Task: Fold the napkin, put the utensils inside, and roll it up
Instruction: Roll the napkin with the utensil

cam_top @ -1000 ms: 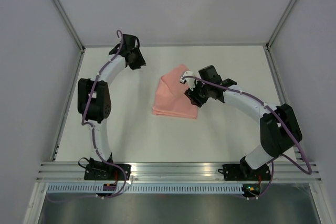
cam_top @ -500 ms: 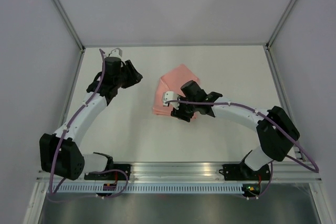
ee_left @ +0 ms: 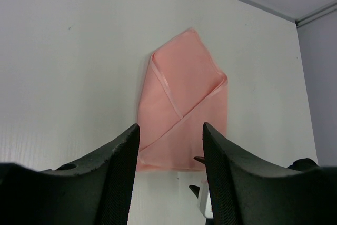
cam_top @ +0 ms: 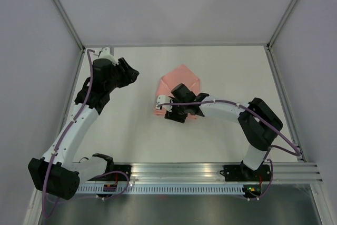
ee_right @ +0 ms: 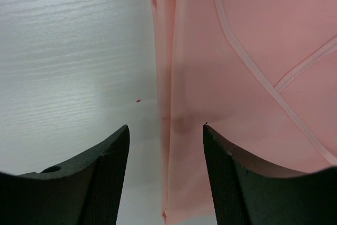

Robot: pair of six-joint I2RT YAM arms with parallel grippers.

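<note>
Both jaw pairs apart: right gripper (cam_top: pixel 172 112) over the napkin's (cam_top: pixel 182 77) edge (left gripper (cam_top: pixel 131 75) well away).

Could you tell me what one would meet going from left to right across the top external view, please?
In order: left gripper → napkin → right arm's elbow. The right gripper hangs over the napkin, so I leave it out of the order.
</note>
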